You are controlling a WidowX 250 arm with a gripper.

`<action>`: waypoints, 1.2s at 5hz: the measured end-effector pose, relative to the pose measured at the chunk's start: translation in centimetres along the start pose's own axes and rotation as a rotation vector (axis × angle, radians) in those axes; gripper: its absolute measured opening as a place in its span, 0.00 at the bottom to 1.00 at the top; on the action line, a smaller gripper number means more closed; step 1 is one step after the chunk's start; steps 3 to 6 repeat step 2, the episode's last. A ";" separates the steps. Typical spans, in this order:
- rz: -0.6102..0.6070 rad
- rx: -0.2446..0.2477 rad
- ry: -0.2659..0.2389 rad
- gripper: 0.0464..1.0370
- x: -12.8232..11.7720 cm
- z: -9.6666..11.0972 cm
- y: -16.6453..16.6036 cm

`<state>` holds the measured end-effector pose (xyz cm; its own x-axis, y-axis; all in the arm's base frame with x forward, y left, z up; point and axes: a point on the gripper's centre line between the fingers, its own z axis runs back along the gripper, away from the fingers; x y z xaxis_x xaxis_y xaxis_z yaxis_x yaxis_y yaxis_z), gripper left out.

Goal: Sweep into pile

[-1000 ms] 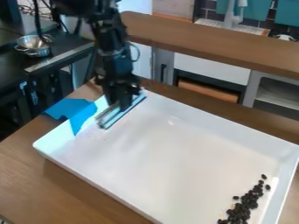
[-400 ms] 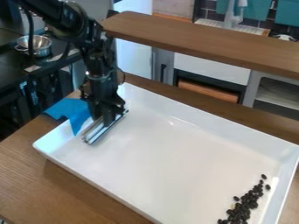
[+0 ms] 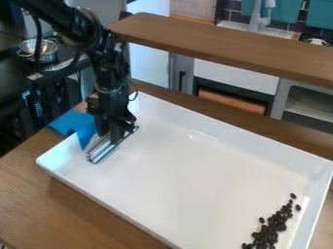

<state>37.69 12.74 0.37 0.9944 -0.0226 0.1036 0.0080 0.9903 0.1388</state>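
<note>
The gripper [image 3: 114, 135] hangs over the left part of the white tray [image 3: 185, 189], pointing down. It is shut on a long, narrow, silvery sweeper [image 3: 100, 150], which lies slanted low at the tray floor; its middle is hidden behind the gripper. Dark beans [image 3: 270, 230] form an elongated, loose heap along the tray's right side, near the bottom edge of the view. Several of them lie scattered at the heap's upper end. A wide stretch of tray floor separates sweeper and beans.
Blue tape or cloth [image 3: 70, 121] hangs over the tray's left corner. Raised walls surround the tray on a wooden table [image 3: 39, 204]. Behind it runs a wooden counter [image 3: 228, 46]; a metal bowl [image 3: 40, 50] stands at upper left.
The gripper and sweeper have moved left and toward the camera, from the tray's far left corner along its left side. The beans look unmoved.
</note>
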 end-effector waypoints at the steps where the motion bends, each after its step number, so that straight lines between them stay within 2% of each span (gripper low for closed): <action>1: -0.022 -0.006 0.024 0.70 -0.4 0.0 0.0; 2: -0.051 -0.080 0.002 0.94 0.0 3.4 -0.3; 6: -0.051 -0.080 0.002 0.94 0.0 3.4 -0.3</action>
